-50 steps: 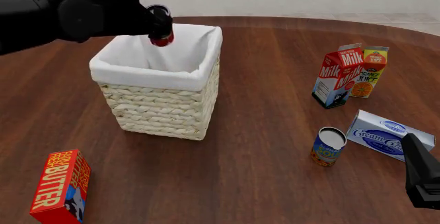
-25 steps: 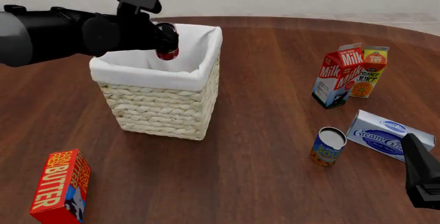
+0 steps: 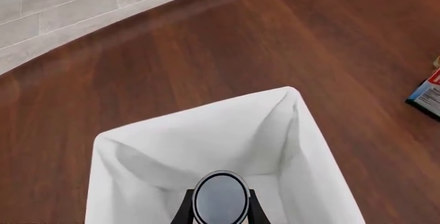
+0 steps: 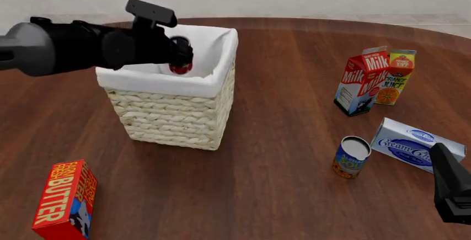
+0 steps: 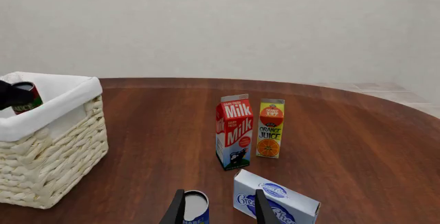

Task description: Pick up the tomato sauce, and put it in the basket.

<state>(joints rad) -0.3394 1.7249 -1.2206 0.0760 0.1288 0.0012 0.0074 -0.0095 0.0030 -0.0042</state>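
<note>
The left gripper (image 4: 178, 58) is pinching the tomato sauce (image 4: 180, 65) just inside the top of the basket (image 4: 176, 116), so it should be lowering the can deeper before letting go.

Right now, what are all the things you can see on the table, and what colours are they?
tomato sauce: one, red can, held over the basket's opening
basket: one, cream wicker with white lining, left middle
butter box: one, red, near left
milk carton: one, red and white, right
orange juice carton: one, yellow, beside the milk
cream cheese box: one, white and blue, near right
blue-and-yellow can: one, beside the cream cheese
left gripper: black, fingers shut on the can
right gripper: black, fingers open, idle
</note>
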